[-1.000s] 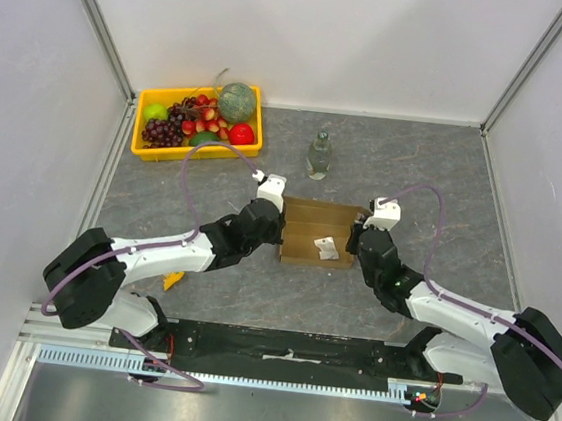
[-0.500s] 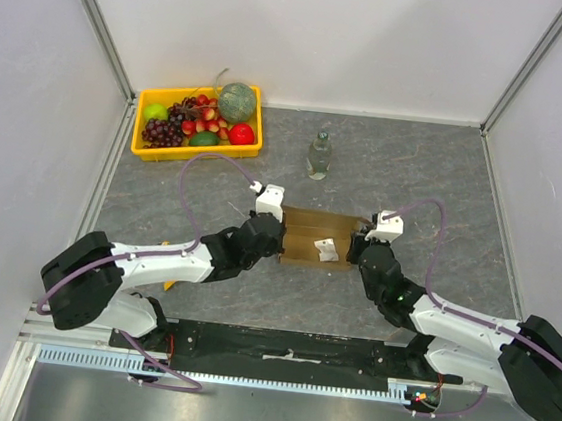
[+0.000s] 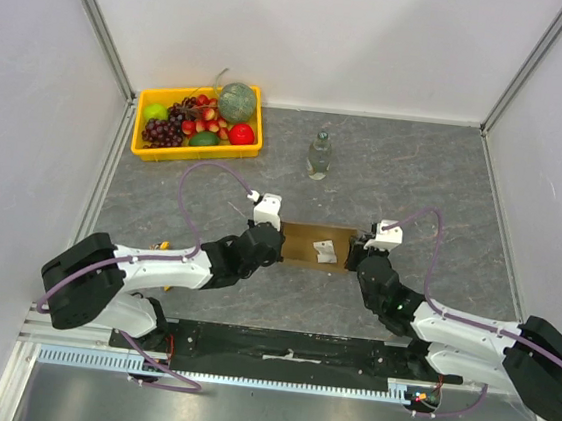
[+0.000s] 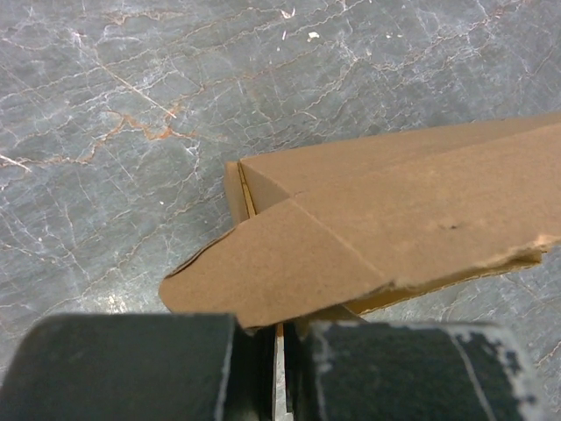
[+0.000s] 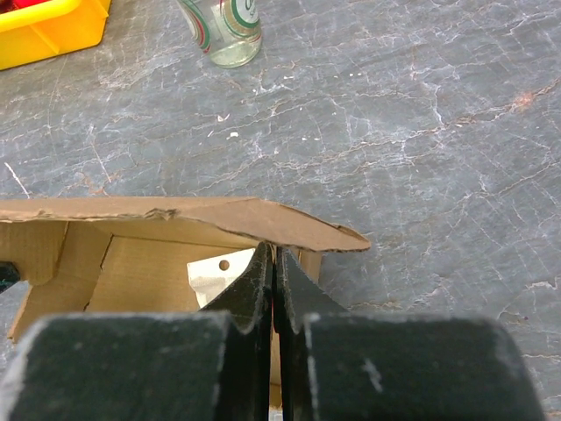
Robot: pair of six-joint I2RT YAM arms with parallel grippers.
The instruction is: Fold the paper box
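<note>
Left hand (image 3: 271, 232) (image 4: 277, 331): fingers are pressing nearly together with only a thin slit showing, and are pinching the left end flap of the paper box (image 3: 307, 246) (image 4: 394, 210) at its lower edge. The flap is folding over the fingertips in the left wrist view.

Right hand (image 3: 363, 247) (image 5: 274, 261): fingers are closing to a hairline gap and are gripping the thin right end wall of the box (image 5: 131, 263), the tips meeting just under its ragged upper flap.

Paper box: plain brown cardboard, partly formed, is lying on the tabletop (image 3: 415, 174) between the two hands, near the middle of the near half. Its top is standing open toward the overhead camera; a small white tag (image 3: 325, 250) (image 5: 215, 267) is lying inside, toward the right end.

Clear bottle (image 3: 318, 156) (image 5: 228, 31): is standing upright beyond the box, well apart from it.

Yellow bin (image 3: 199, 150) (image 5: 44, 31): is sitting at the far left corner, holding assorted fruit, including grapes and a green melon.
</note>
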